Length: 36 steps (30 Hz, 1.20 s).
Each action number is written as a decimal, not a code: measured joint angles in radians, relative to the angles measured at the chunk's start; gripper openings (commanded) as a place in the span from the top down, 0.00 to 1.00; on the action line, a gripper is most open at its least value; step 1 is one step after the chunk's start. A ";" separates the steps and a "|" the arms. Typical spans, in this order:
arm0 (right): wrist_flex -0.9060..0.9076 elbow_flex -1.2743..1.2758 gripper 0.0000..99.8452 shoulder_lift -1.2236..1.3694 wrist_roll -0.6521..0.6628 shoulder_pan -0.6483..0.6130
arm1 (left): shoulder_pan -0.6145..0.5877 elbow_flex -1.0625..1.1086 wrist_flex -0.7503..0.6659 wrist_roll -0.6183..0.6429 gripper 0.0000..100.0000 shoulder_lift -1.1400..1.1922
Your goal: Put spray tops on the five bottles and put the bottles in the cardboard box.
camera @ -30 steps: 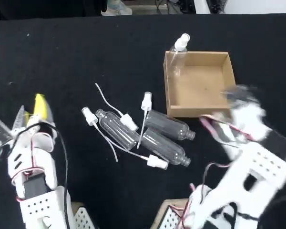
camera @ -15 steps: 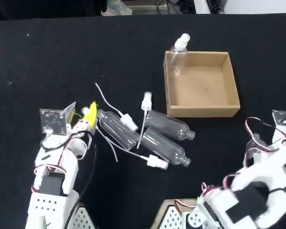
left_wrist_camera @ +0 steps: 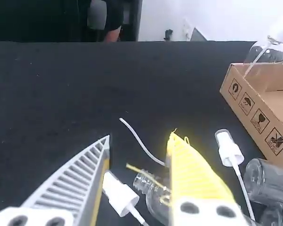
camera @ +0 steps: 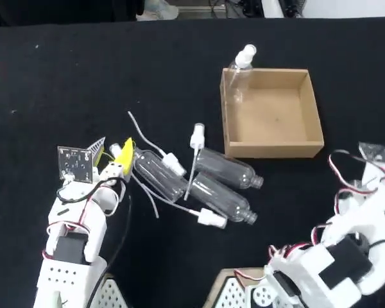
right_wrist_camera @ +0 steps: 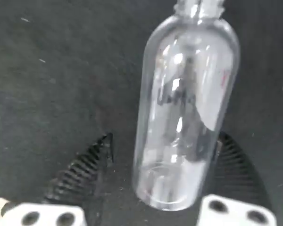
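Clear plastic bottle point(right_wrist_camera: 184, 108) cropped at its neck, black bench point(camera: 83, 64) open upper left.
Right gripper point(right_wrist_camera: 165, 139) at the high view's lower-right edge is open around that bottle; left gripper point(left_wrist_camera: 139, 136), half open, straddles a white spray top point(left_wrist_camera: 119, 197); brown cardboard box point(camera: 273, 151) sits upper right.

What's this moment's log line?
left jaws half open over white spray top | right arm at clear plastic bottle | three uncapped bottles lying loose | capped bottle at brown cardboard box corner
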 measured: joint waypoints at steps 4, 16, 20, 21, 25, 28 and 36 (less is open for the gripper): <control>0.025 -0.103 0.75 0.000 0.000 -0.028 | 0.015 0.000 0.015 0.000 0.81 0.000; -0.006 -0.164 0.75 0.078 -0.023 -0.087 | 0.098 0.000 0.043 -0.009 0.81 0.000; -0.009 -0.218 0.75 0.166 -0.146 -0.097 | 0.095 0.000 0.043 -0.009 0.81 0.000; -0.009 -0.241 0.75 0.183 -0.180 -0.097 | 0.095 0.000 0.043 -0.009 0.81 0.000; -0.009 -0.310 0.75 0.258 -0.252 -0.097 | 0.095 0.000 0.043 -0.009 0.81 0.000; 0.021 -0.348 0.75 0.324 -0.258 -0.097 | 0.095 0.000 0.043 -0.009 0.81 0.000; 0.224 -0.476 0.76 0.446 -0.133 -0.097 | 0.095 0.000 0.043 -0.009 0.81 0.000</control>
